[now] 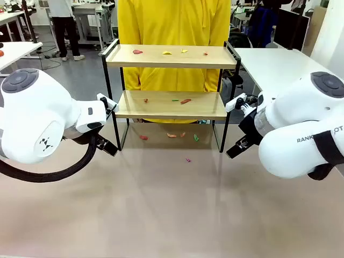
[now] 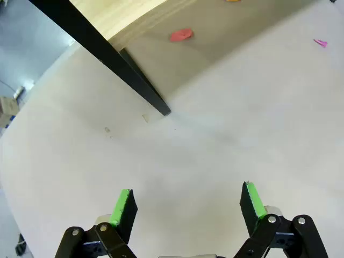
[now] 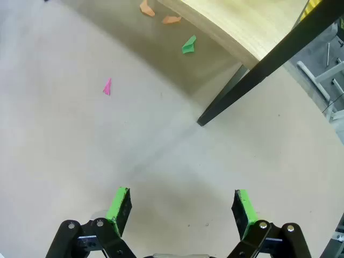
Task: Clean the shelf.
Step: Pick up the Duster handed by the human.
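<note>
Two grippers are hovering over the table [image 1: 172,215], one at each side of the shelf [image 1: 171,58], which is standing in the upper middle of the front view.

The left gripper [image 2: 188,201] is holding its green pads wide apart with nothing between them, above bare tabletop. In its wrist view a black leg [image 2: 121,67] of the shelf is slanting down from the upper left. A red scrap [image 2: 181,35] is lying on the table under the lower board near the top edge, and a pink scrap [image 2: 321,42] is lying at the upper right.

The right gripper [image 3: 183,207] is likewise standing spread and empty over the table. In its wrist view the other black leg [image 3: 252,80] is running from the upper right toward the middle. A green scrap [image 3: 188,44] and two orange scraps [image 3: 172,20] are lying near the top, under the board's edge, and the pink scrap is lying alone at the upper left.

In the front view, four small coloured bits [image 1: 167,52] are lying along the top board, three more are sitting on the lower board [image 1: 161,110], and several are scattered on the table beneath and just in front of the shelf. A person in a yellow top [image 1: 172,21] is standing directly behind the shelf at the top middle.
</note>
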Controlling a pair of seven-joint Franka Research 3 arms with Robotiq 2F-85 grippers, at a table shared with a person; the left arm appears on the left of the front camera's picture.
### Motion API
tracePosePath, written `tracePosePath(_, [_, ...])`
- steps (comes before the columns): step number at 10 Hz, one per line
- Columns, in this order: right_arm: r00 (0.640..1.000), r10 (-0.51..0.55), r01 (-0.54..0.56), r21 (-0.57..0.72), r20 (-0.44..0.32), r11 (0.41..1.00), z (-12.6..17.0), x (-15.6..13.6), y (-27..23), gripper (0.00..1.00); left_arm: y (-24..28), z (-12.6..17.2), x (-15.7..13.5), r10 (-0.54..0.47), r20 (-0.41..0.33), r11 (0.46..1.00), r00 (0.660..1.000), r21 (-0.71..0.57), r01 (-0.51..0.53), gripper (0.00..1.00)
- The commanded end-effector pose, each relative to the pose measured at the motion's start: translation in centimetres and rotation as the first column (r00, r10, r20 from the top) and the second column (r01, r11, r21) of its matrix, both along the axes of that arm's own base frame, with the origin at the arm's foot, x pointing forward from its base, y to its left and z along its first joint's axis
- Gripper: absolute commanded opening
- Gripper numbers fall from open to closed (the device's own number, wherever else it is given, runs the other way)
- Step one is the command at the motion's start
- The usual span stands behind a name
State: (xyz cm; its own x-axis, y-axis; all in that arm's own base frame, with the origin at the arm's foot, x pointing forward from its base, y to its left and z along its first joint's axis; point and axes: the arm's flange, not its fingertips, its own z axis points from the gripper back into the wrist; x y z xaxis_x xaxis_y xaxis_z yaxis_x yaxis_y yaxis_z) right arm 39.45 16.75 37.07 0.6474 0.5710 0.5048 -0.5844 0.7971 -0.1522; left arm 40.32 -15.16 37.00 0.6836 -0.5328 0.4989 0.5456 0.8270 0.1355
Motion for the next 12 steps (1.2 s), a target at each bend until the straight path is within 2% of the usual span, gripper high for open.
tracePosePath(1, [1.000, 0.000, 0.000, 0.000, 0.000, 1.000, 0.0, 0.0, 0.0, 1.00, 0.0, 0.0, 0.0, 0.000, 0.000, 1.000, 1.000, 0.000, 0.000, 1.00])
tracePosePath(9, [1.000, 0.000, 0.000, -0.001, 0.000, 1.000, 0.0, 0.0, 0.0, 1.00, 0.0, 0.0, 0.0, -0.001, 0.000, 1.000, 1.000, 0.000, 0.001, 1.00])
tracePosePath(10, [0.999, 0.006, -0.007, 0.030, 0.040, 1.000, 3.2, 1.1, -0.4, 1.00, -0.6, 3.2, -0.8, -0.118, -0.007, 0.992, 0.993, -0.033, 0.118, 1.00])
tracePosePath(12, [0.998, -0.004, -0.001, 0.096, 0.055, 0.995, 8.0, 2.7, -1.8, 1.00, -0.4, 9.3, -0.9, -0.143, 0.034, 0.988, 0.989, -0.051, 0.144, 1.00])
